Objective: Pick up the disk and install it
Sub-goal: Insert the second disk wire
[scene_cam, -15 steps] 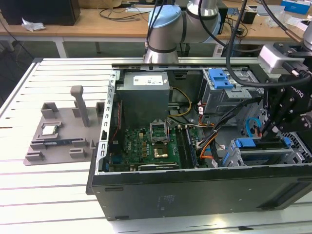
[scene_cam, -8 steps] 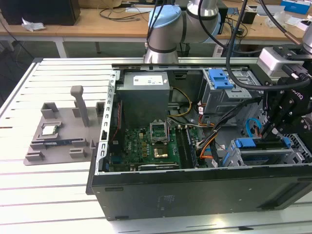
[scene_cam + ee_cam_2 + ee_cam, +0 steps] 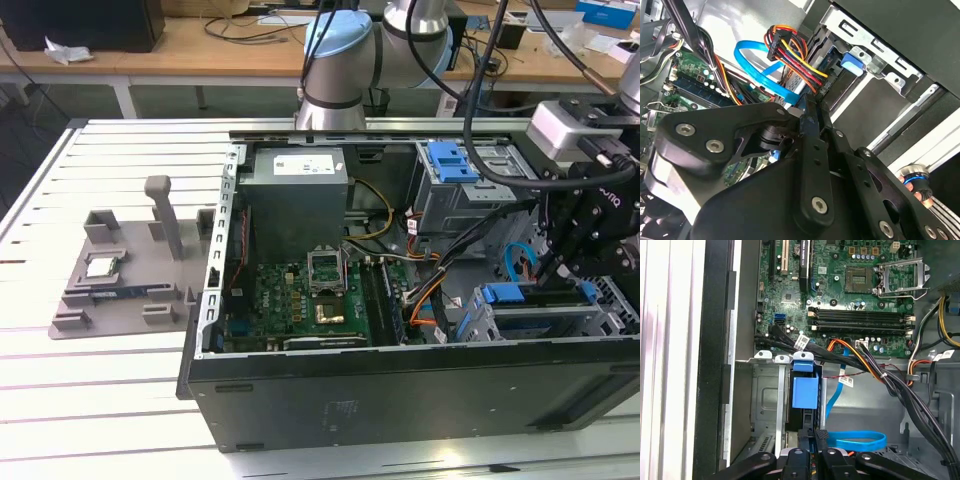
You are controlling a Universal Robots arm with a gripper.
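Insertion looks to be the step in hand: the disk (image 3: 805,390) is no longer lying loose but stands on edge in a slot of the drive cage (image 3: 765,405), its blue carrier bracket showing at the cage's open top, between the metal walls. In the first wrist view the gripper (image 3: 820,436) sits directly at the end of the cage slot that is furthest from the motherboard (image 3: 840,285), in line with the disk. Its jaws are drawn together, and the second wrist view shows a sliver of blue at the fingertips (image 3: 807,112). Whether they pinch the bracket's edge or merely press against it I cannot tell. A blue data cable (image 3: 860,439) loops just beside the cage, near the gripper, and a bundle of coloured power leads (image 3: 790,50) hangs close above it. By my judgement, finishing the seat calls for a straight, even travel along the cage slot, the bracket kept square to the walls, and both cables kept out from between disk and cage.
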